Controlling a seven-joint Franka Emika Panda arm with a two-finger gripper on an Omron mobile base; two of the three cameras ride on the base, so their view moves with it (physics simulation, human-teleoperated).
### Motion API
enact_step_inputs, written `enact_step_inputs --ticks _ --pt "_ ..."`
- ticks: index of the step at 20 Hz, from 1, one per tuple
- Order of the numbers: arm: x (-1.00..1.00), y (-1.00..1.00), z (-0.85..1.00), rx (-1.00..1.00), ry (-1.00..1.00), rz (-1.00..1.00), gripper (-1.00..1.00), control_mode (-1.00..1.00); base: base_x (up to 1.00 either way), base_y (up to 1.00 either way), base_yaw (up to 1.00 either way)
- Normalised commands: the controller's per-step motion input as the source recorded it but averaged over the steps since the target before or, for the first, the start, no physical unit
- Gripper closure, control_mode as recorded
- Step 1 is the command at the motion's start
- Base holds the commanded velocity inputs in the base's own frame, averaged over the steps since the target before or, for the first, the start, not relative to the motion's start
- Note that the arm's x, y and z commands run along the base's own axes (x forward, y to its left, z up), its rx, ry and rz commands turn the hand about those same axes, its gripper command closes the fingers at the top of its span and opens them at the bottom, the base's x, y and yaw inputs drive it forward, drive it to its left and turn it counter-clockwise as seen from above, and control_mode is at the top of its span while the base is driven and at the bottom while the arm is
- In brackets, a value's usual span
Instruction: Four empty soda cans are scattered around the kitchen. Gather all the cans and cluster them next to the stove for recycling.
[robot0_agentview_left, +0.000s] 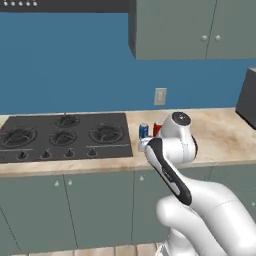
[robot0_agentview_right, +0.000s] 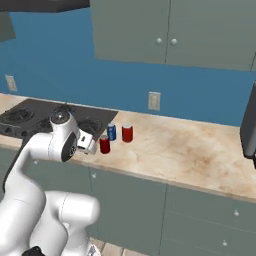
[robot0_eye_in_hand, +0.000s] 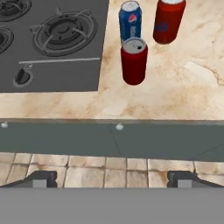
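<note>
Three cans: near red can, blue can, far red can, upright beside stove on counter
Handling: light, thin-walled, slick; grip mid-body
Claw: apart, empty

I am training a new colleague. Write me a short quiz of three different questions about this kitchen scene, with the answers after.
1. How many soda cans stand on the counter beside the stove?
2. True or false: the gripper is shut on a can.
3. Which can stands nearest the counter's front edge? A) the blue can B) a red can C) a green can

Key
1. Three: the blue can, the front red can and the back red can.
2. False. The jaws stand open and hold nothing; the gripper is out past the counter edge, above the floor tiles.
3. B, the front red can.
</note>
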Motion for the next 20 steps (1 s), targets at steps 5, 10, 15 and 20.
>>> enact_step_inputs --ticks 5,10,15,20 --pt "0.0 0.0 0.0 0.0 0.0 0.0 -1.0 1.0 -0.17 0.0 0.88" --pt "0.0 0.0 0.0 0.0 0.0 0.0 -1.0 1.0 -0.01 0.0 1.0" --pt "0.0 0.0 0.0 0.0 0.0 0.0 -1.0 1.0 0.0 0.0 1.0" --pt "0.0 0.0 0.0 0.0 0.0 0.0 -1.0 1.0 -0.01 0.0 1.0"
